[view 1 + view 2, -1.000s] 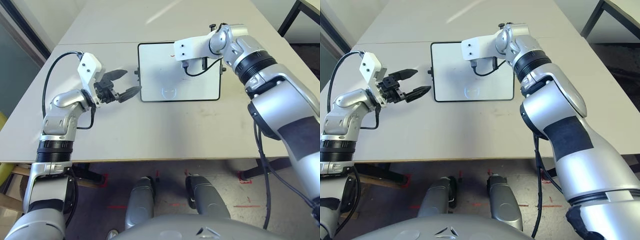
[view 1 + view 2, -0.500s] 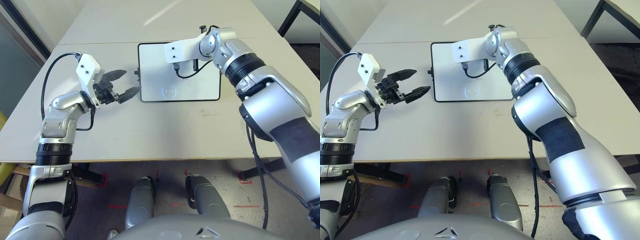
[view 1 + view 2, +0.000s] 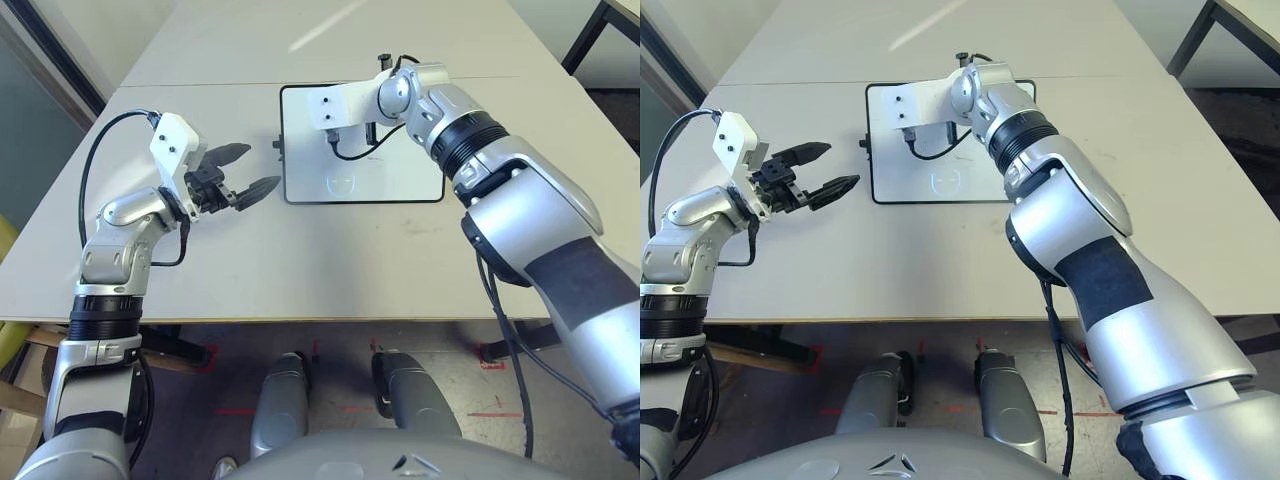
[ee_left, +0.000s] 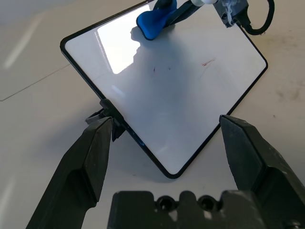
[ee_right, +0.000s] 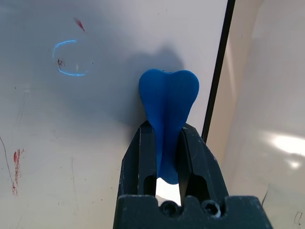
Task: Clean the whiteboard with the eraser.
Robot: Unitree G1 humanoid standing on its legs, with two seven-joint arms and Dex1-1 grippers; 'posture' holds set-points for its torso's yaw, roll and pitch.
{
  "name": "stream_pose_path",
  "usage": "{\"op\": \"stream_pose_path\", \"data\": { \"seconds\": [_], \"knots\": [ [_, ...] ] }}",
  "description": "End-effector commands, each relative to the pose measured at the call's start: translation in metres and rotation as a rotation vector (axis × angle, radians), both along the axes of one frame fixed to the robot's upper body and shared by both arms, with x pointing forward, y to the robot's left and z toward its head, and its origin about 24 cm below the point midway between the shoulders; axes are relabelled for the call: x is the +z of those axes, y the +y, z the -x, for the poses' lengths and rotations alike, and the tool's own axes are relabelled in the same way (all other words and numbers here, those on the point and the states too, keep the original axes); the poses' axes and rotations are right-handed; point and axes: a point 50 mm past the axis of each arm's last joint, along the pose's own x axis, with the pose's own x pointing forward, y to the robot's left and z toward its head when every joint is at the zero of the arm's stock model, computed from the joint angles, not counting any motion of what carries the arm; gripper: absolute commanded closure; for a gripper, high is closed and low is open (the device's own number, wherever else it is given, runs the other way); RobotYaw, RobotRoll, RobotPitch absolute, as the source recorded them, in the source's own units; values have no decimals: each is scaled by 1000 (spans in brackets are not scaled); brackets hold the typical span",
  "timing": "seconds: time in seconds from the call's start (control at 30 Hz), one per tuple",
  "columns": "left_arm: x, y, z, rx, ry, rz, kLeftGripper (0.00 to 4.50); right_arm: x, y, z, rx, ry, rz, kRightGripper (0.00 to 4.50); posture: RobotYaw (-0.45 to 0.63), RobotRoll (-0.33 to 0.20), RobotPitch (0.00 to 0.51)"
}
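Right gripper (image 5: 164, 143) is clamped on the eraser (image 5: 167, 102) at its pinched middle — probably light and squishy — over the whiteboard's (image 3: 400, 170) far-middle area. Left gripper (image 3: 250, 170) is spread wide, left of it.

Fingers (image 5: 143, 152) pinch blue eraser (image 5: 168, 100) against whiteboard (image 5: 71, 119), near black frame.

R arm stretched fwd, wrist angled down; R gripper (image 5: 164, 143) fingers clamped tight on what it holds. L arm bent at elbow, forearm out to L side; L gripper (image 3: 245, 170) about level, aimed fwd-right, fingers spread wide, holding nothing.
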Motion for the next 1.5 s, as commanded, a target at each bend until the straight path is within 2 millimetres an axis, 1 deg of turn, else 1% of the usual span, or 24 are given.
{"op": "stream_pose_path", "data": {
  "seconds": [0.03, 0.43, 1.0, 1.13, 1.23, 1.37, 1.5],
  "knots": [
    [-3, 0, 2, 7, 14, 9, 0, 4, -1, -1, -10, -19, 19, 4114, -25, 0, 124],
    [-3, -3, 0, -2, 15, 9, 0, -5, -29, -6, -74, -16, 125, 4114, -43, 0, 124],
    [-2, -3, -3, -10, 13, 9, 0, -14, -64, -9, -142, 13, 201, 4114, -58, 0, 121],
    [-2, -3, -4, -11, 14, 8, 0, -15, -71, -9, -159, 33, 192, 4114, -61, 0, 121],
    [-2, -3, -5, -12, 14, 8, 0, -10, -71, -8, -156, 63, 139, 4114, -63, 0, 120],
    [-2, -3, -5, -15, 14, 8, 0, 2, -71, -6, -132, 133, 60, 4114, -68, 0, 118],
    [-2, -3, -6, -18, 16, 8, 0, 16, -81, -2, -104, 192, 30, 4114, -72, 0, 119]
  ]
}}
